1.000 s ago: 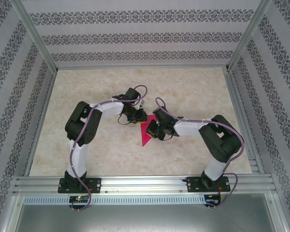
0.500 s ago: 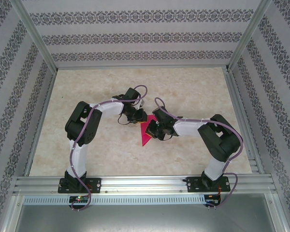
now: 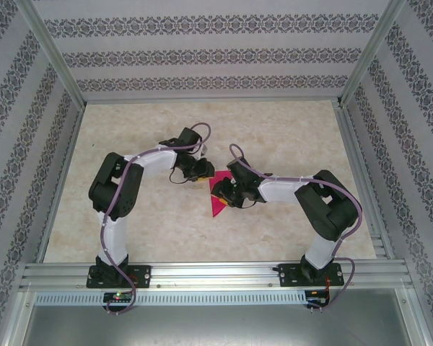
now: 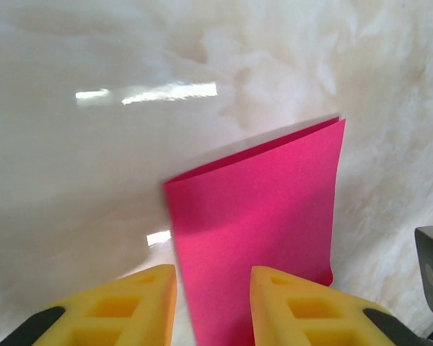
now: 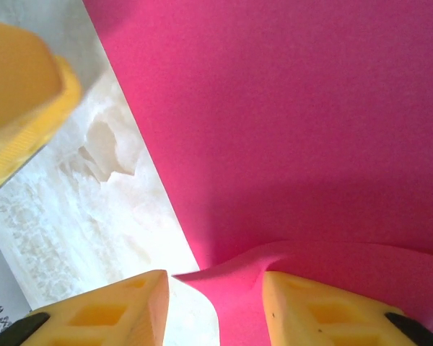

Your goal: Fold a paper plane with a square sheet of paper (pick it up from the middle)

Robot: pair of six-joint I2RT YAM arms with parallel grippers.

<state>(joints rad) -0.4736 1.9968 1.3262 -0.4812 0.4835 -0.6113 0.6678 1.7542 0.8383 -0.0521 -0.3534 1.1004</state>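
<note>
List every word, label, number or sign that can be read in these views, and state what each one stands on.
No text can be read in any view.
The pink paper is plain, with no print on it.
The wall covering bears bands of ornament, not letters.
The yellow fingers carry no marking.
The small board below the left arm's base is too small to read.

Right fingers parted, left arm swung leftward
</note>
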